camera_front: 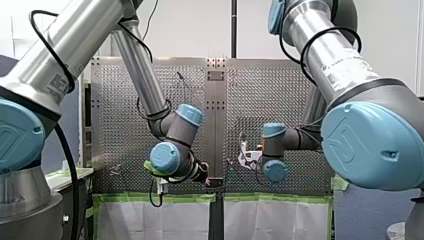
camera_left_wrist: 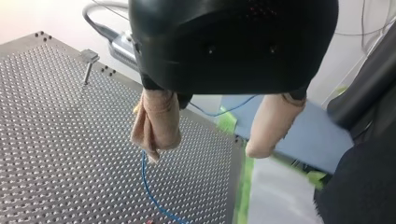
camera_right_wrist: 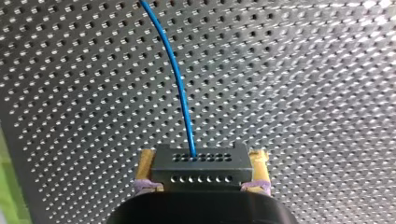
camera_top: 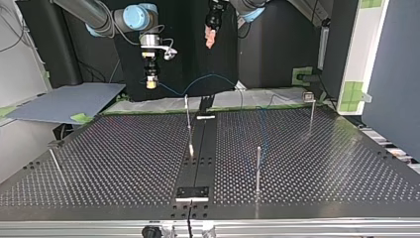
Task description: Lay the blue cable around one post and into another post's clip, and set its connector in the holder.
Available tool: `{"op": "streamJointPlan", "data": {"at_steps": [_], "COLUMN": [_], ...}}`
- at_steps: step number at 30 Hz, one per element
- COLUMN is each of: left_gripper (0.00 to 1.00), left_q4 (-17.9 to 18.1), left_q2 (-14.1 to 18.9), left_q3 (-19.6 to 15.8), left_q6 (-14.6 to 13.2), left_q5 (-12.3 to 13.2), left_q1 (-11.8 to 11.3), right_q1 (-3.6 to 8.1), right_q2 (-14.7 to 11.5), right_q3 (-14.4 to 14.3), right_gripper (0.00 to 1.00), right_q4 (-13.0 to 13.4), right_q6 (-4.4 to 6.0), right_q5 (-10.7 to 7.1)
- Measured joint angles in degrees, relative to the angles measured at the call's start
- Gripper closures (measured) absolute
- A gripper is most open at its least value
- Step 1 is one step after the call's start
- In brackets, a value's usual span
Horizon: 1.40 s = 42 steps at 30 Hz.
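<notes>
Holder (camera_top: 193,191): at the near edge of the table (camera_top: 99,163) in the top view; nothing sits in it.
Post (camera_top: 257,166): just beyond the holder, to its right; I cannot tell if cable touches it.
Cable (camera_top: 213,76): partly hangs slack in the air, far beyond the holder.
Connector (camera_right_wrist: 201,163): clamped between the yellow pads of my right gripper (camera_right_wrist: 202,175), high and far behind the holder.
Left gripper (camera_left_wrist: 203,151): beige fingers apart, holding nothing, also far beyond the holder.
Progress: pick-up, post and clip seem done; only the holder remains.
</notes>
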State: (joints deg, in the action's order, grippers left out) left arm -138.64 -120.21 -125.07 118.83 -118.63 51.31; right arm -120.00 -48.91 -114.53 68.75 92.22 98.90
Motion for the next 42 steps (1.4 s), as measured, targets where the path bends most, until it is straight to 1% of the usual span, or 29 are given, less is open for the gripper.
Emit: {"op": "streamJointPlan", "data": {"at_steps": [5,7,11,16,24,28,30,32,35,39,42], "left_gripper": [0.00,0.00,0.00,0.00,0.00,0.00,0.00,0.00,0.00,0.00,0.00], "left_q4": [2.9,4.0,6.4,9.1,13.9,16.1,17.2,18.3,19.9,22.1,23.7], "left_q2": [-2.8,-3.4,-3.9,-4.0,-4.1,-4.1,-4.2,-4.7,-6.0,-8.2,-9.7], "left_q3": [2.6,3.1,3.3,3.4,3.4,3.2,3.0,2.8,3.0,3.2,3.4], "left_q6": [-2.9,-3.2,-2.2,-1.4,2.8,5.0,6.1,7.2,8.8,11.0,12.5], "left_q5": [-1.9,-2.7,-3.5,-3.7,-2.9,-2.5,-2.2,-1.6,-0.1,2.0,2.9], "left_q1": [-0.9,-1.4,-2.1,-2.5,-4.1,-4.6,-4.9,-5.1,-5.5,-6.0,-6.2], "right_q1": [-0.09,-0.14,-0.17,-0.25,-1.13,-1.58,-1.69,-1.74,-1.82,-1.83,-1.85], "right_q2": [-0.7,-0.8,-0.8,-0.8,-1.0,-2.2,-3.2,-4.3,-6.1,-8.7,-10.7], "right_q3": [-0.5,-0.7,-1.7,-2.9,-3.3,-4.4,-5.4,-6.5,-7.4,-7.8,-7.8], "right_gripper": [0.88,0.88,0.88,0.88,0.88,0.88,0.88,0.88,0.88,0.88,0.88], "right_q4": [-0.2,-0.4,-0.1,0.3,0.4,1.5,2.3,2.6,2.0,1.2,0.9], "right_q6": [0.24,0.23,0.34,0.48,-0.01,0.17,0.73,1.62,2.52,3.15,3.40], "right_q5": [-0.01,0.02,0.16,0.24,0.31,0.27,0.09,-0.36,-1.72,-4.01,-4.98]}}
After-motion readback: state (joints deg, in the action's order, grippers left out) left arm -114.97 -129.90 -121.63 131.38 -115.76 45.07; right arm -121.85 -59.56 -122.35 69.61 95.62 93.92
